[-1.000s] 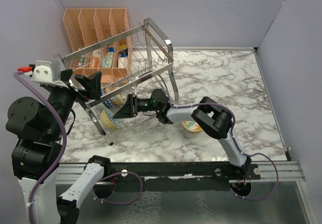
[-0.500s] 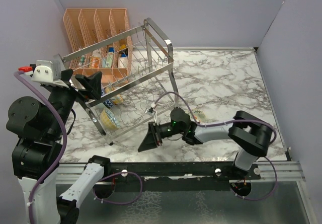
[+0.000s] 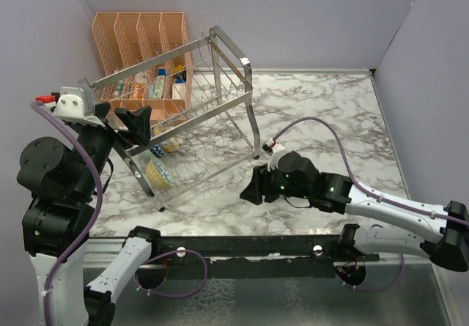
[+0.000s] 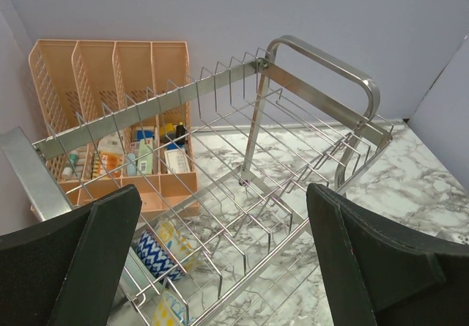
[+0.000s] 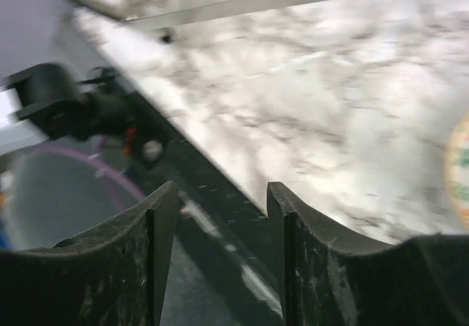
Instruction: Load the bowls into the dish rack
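Right gripper (image 3: 251,192) low over marble table (image 3: 330,121), dish rack (image 3: 192,119) just up-left of it, patterned bowl (image 3: 157,172) in rack's lower tier, further left

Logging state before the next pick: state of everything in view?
Two-tier chrome wire dish rack: upright, two bowls inside.
Cream-yellow floral ceramic bowl: on edge, lower tier.
Blue-zigzag patterned ceramic bowl: racked, lower tier.
Cream-rimmed round bowl: on marble table, unracked.
Peach-orange mesh organiser: upright, holding small items.
Left tool: open, over rack.
Right tool: open, empty.
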`<act>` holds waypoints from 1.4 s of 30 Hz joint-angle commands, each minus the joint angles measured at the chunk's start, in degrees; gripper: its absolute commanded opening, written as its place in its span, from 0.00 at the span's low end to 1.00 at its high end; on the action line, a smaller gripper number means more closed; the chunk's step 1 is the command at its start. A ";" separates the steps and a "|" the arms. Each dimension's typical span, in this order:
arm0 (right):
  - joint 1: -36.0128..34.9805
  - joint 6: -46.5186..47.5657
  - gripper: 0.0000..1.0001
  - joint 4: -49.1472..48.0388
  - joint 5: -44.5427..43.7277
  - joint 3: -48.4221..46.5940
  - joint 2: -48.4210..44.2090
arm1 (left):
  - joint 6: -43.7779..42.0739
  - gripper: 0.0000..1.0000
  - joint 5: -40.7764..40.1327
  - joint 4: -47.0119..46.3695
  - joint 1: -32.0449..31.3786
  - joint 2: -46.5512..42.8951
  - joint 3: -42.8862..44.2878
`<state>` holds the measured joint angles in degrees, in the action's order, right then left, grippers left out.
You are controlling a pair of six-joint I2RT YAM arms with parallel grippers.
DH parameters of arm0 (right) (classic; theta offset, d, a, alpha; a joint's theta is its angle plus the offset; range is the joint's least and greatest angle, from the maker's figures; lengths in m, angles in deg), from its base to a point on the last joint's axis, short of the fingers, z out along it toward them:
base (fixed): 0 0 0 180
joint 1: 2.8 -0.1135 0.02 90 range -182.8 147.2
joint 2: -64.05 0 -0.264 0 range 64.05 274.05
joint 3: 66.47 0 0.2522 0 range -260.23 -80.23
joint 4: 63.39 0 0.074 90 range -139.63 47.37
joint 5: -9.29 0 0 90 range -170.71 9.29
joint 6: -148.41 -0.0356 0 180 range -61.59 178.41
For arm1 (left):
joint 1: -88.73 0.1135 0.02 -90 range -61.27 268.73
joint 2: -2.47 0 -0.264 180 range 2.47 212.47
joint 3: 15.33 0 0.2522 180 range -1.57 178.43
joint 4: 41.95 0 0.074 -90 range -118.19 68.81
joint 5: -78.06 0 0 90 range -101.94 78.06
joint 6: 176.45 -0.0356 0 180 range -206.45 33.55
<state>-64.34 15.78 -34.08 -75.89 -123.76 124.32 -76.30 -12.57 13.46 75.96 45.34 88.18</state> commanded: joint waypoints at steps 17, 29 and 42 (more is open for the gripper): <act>0.12 8.83 0.88 20.41 -32.64 -7.31 13.90 | 0.48 0.99 0.77 -0.78 -0.14 -1.20 -0.63; 4.50 14.43 0.82 10.75 -25.83 -3.57 17.62 | 0.30 0.99 0.48 -0.60 -0.14 -1.22 -1.24; 5.99 17.31 0.66 7.11 -17.23 -0.79 18.20 | 0.21 0.99 0.41 -0.69 -0.14 -1.33 -1.73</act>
<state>-58.66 31.83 -24.37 -96.61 -125.38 141.98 -76.10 -12.57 13.48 75.96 44.62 87.00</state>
